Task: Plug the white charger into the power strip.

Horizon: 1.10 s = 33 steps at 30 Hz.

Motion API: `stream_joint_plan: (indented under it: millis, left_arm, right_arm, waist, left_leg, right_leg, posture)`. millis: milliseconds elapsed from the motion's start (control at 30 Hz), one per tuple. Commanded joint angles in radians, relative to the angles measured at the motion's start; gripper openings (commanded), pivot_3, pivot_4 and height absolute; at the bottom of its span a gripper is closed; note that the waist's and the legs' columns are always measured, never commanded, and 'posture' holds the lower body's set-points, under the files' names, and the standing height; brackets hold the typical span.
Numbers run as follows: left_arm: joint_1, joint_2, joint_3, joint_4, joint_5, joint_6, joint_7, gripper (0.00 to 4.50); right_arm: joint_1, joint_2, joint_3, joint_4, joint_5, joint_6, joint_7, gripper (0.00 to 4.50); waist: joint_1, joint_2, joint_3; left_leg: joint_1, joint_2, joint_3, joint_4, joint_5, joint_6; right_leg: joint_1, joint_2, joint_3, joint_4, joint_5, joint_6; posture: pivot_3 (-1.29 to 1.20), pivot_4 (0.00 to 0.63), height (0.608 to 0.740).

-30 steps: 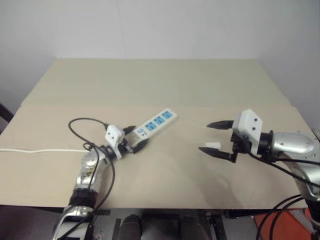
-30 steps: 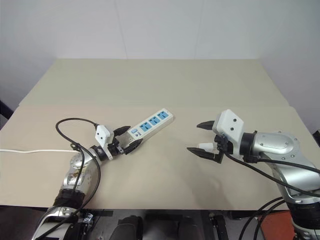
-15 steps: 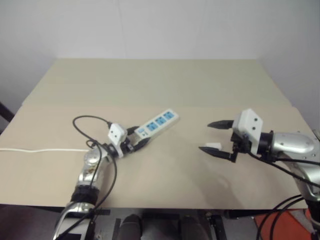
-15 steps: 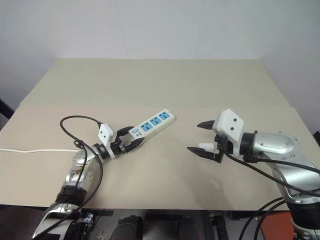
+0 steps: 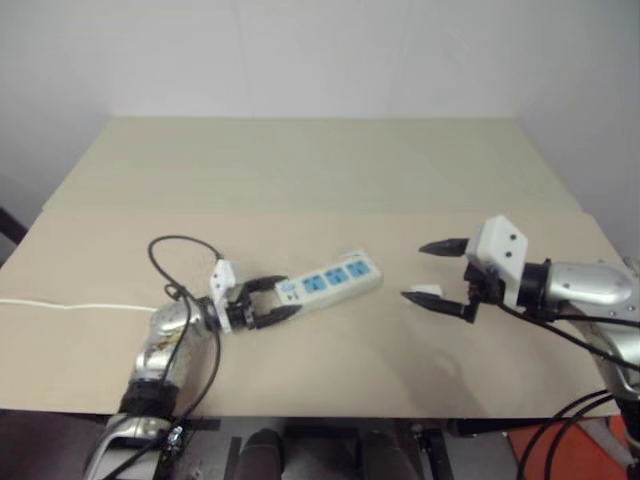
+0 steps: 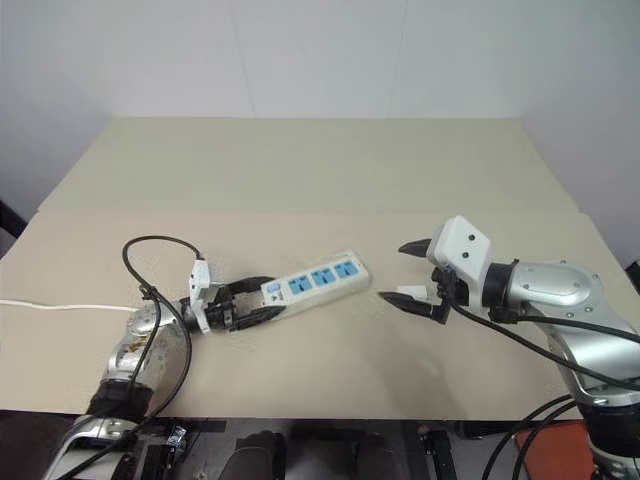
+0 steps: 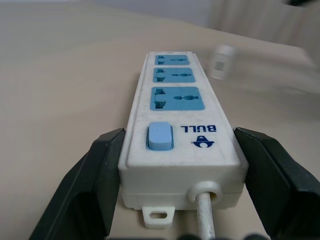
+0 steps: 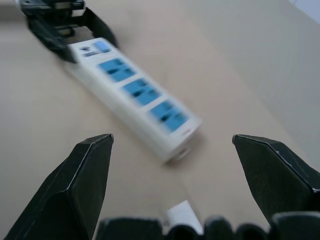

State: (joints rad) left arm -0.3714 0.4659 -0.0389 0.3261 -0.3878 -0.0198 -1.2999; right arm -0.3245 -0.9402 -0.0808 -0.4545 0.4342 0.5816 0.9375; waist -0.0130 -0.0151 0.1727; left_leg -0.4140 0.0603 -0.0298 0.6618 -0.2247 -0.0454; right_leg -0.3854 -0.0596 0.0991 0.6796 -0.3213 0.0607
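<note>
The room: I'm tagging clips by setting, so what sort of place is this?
Probably a lab or test bench: a bare beige table against a plain white wall, with just a power strip and white charger.

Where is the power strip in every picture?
Left eye view: power strip, middle of the table.
Right eye view: middle.
Left wrist view: centre, between the fingers.
Right wrist view: upper left.
Shared landmark: its blue switch, at the left gripper.

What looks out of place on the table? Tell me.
Nothing is damaged or spilled. The strip lies slanted across the table, its switch end clamped by the left gripper. The charger lies unplugged by the open right gripper.
</note>
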Motion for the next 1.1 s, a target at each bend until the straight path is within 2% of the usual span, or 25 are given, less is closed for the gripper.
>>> stream_joint_plan:
  millis: [33, 200, 467, 633, 800, 1100]
  left_arm:
    - [-0.026, 0.017, -0.027, -0.004, 0.027, -0.067, -0.067, 3.21]
    - [-0.063, 0.029, -0.052, 0.075, 0.100, -0.188, -0.094, 3.21]
    - [-0.077, 0.003, -0.040, 0.189, 0.120, -0.302, -0.068, 3.21]
    - [-0.057, 0.004, -0.045, 0.190, 0.110, -0.304, -0.079, 3.21]
    - [-0.064, 0.014, -0.053, 0.170, 0.101, -0.276, -0.098, 3.21]
    - [-0.089, 0.045, -0.064, 0.151, 0.088, -0.230, -0.168, 3.21]
  right_arm:
    - [-0.064, -0.093, 0.046, -0.031, -0.022, 0.076, 0.040, 4.50]
    - [-0.174, -0.175, 0.137, 0.013, -0.085, 0.068, 0.107, 4.50]
    - [-0.399, -0.208, 0.345, 0.120, -0.209, 0.119, 0.254, 4.50]
    - [-0.535, -0.185, 0.509, 0.192, -0.340, 0.074, 0.388, 4.50]
    - [-0.668, -0.116, 0.658, 0.270, -0.470, 0.072, 0.506, 4.50]
    - [-0.765, 0.026, 0.785, 0.423, -0.640, 0.062, 0.580, 4.50]
  waist:
    - [0.000, 0.000, 0.000]
    - [-0.001, 0.000, 0.000]
    - [0.000, 0.000, 0.000]
    - [-0.003, 0.001, -0.001]
    - [-0.005, 0.002, -0.001]
    - [-0.006, 0.002, -0.001]
  left_leg:
    - [0.000, 0.000, 0.000, 0.000, 0.000, 0.000]
    - [0.000, 0.000, 0.000, 0.000, 0.000, 0.000]
    - [0.000, 0.000, 0.000, 0.000, 0.000, 0.000]
    - [0.000, 0.001, 0.000, 0.000, 0.000, 0.000]
    - [0.000, 0.000, 0.000, 0.000, 0.000, 0.000]
    - [0.000, 0.001, 0.000, 0.000, 0.000, 0.000]
  right_leg:
    - [0.000, 0.000, 0.000, 0.000, 0.000, 0.000]
    - [0.000, 0.000, 0.000, -0.001, 0.000, 0.000]
    - [-0.001, 0.000, 0.000, 0.000, 0.000, 0.000]
    - [-0.001, 0.000, 0.000, 0.000, 0.000, 0.000]
    - [-0.001, 0.000, 0.000, 0.000, 0.000, 0.000]
    - [-0.003, 0.000, -0.001, 0.001, 0.000, 0.000]
  posture:
    - [0.00, 0.150, 0.740]
    - [0.00, 0.150, 0.740]
    - [0.00, 0.150, 0.740]
    - [0.00, 0.150, 0.740]
    - [0.00, 0.150, 0.740]
    - [0.00, 0.150, 0.740]
